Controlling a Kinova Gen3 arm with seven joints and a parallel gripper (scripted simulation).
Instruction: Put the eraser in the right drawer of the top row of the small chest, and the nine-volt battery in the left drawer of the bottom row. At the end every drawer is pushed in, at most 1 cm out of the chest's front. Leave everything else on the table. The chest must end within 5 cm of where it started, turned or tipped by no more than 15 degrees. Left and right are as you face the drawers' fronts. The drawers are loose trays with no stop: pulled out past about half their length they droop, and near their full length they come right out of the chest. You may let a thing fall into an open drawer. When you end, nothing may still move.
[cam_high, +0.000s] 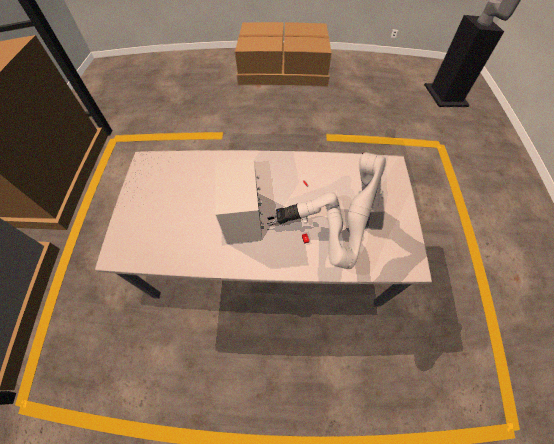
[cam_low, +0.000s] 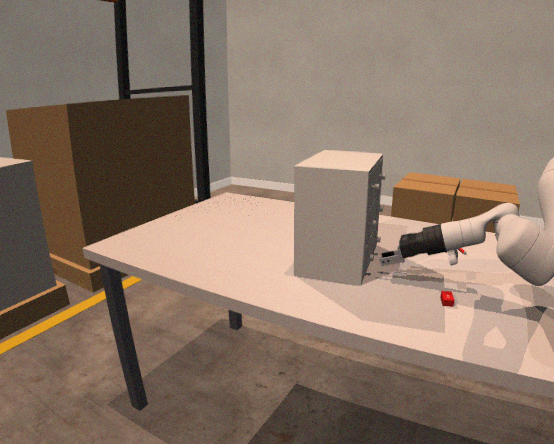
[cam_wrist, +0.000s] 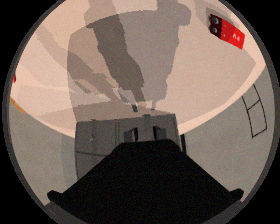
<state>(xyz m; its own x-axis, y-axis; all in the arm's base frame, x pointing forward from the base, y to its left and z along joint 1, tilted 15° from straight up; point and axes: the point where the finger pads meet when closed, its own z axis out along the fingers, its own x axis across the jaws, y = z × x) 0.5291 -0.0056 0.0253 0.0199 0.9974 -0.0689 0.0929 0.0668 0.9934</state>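
In my wrist view, I see the nine-volt battery (cam_wrist: 229, 33) lying on the pale table (cam_wrist: 210, 80), near the upper right, with its two terminals toward the left. Below the table's shadowed part, the grey front of the chest (cam_wrist: 100, 142) appears, and the gripper's two dark fingertips are seen apart against it. One small red piece (cam_wrist: 14, 78) shows at the left edge, too cut off for me to name.

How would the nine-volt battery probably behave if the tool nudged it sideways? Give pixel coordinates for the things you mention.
The nine-volt battery (cam_high: 305, 238) (cam_low: 447, 299) (cam_wrist: 228, 33) would probably slide rather than roll, since its body is boxy with flat faces. It looks unlikely to tip, as it seems to lie on its side on the table (cam_high: 165, 215) (cam_low: 240, 235). Its straight edges suggest a rigid case that should hardly bend.
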